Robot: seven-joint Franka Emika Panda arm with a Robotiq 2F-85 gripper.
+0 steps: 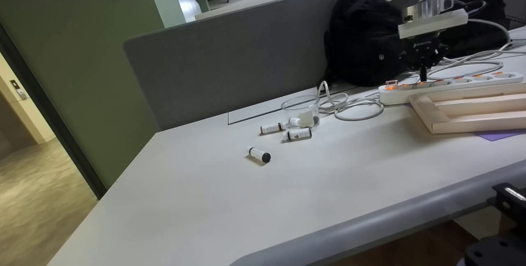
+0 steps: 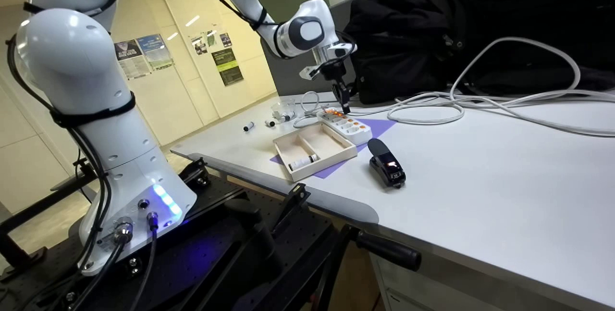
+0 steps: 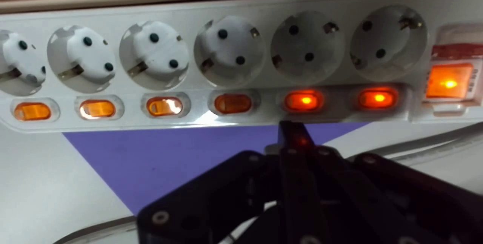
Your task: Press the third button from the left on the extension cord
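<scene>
Strip (image 3: pixel 267 89): crosses the upper part of the wrist view edge to edge, sockets (image 3: pixel 229 51) on top, buttons (image 3: pixel 164 106) below. In an exterior view the strip (image 1: pixel 446 87) sits far right, on the bench (image 1: pixel 197 183), just above the tray (image 1: pixel 476 124) in the frame.
Strip feel: looks like stiff, smooth plastic, so I'd guess pretty light and a bit skiddy, esp. with that purple sheet (image 3: pixel 151 161) partly under it. A button poke shouldn't break it, but shoving sideways would probably slide it.
Strip hold: honestly, don't. It's a push job, straight down on the button. If it had to move, I'd pinch it across the narrow width, around mid-length.
Cable (image 1: pixel 358 119): thin, floppy-looking loops left of the strip in an exterior view; might tug a little, no big deal imo.
Claw (image 3: pixel 292 125): jaws together, basically no gap, nothing held that I can see. In the wrist view the tip shows right at the strip's lower edge, just below a glowing button (image 3: pixel 303 101), second small one from the right. Can't tell if it's touching the strip.
Button count: include the big switch (image 3: pixel 449 82) and that glowing one is third from the right there, so third from the left seen from the opposite side. My guess is that's the target, not certain.
</scene>
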